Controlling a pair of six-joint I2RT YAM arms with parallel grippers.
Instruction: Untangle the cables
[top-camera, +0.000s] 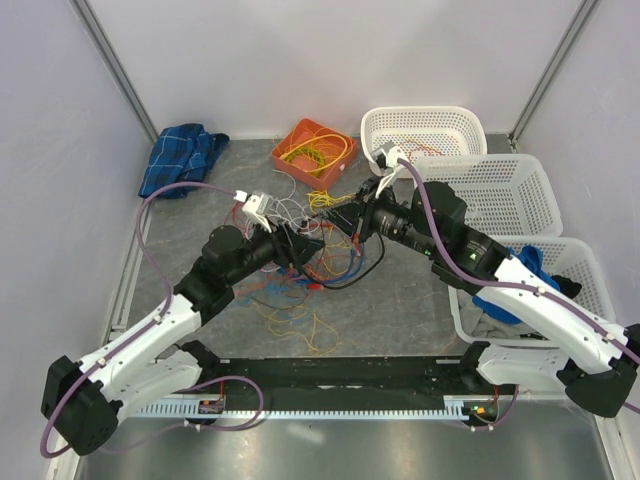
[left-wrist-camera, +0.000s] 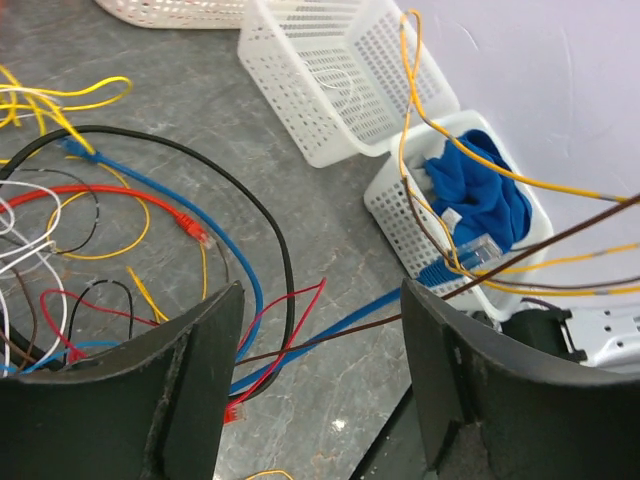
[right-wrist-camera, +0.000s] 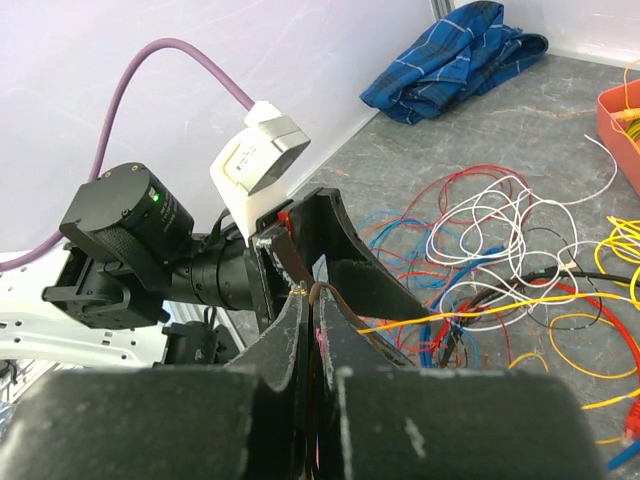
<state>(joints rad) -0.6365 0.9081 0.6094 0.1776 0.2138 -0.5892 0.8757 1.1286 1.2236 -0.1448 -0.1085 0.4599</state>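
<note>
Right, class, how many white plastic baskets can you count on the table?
3, all on the right side: the back basket, the middle basket nearer and further right, and the nearest basket, holding a blue cloth. None seems hidden.

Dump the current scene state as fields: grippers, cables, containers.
right gripper: shut on brown wire
left gripper: open, brown wire crossing the gap between its fingers
cables: tangled heap mid-table, under both grippers
orange bin: yellow cables inside
white baskets: three, right side; nearest holds blue cloth
plaid cloth: far-left corner
</note>
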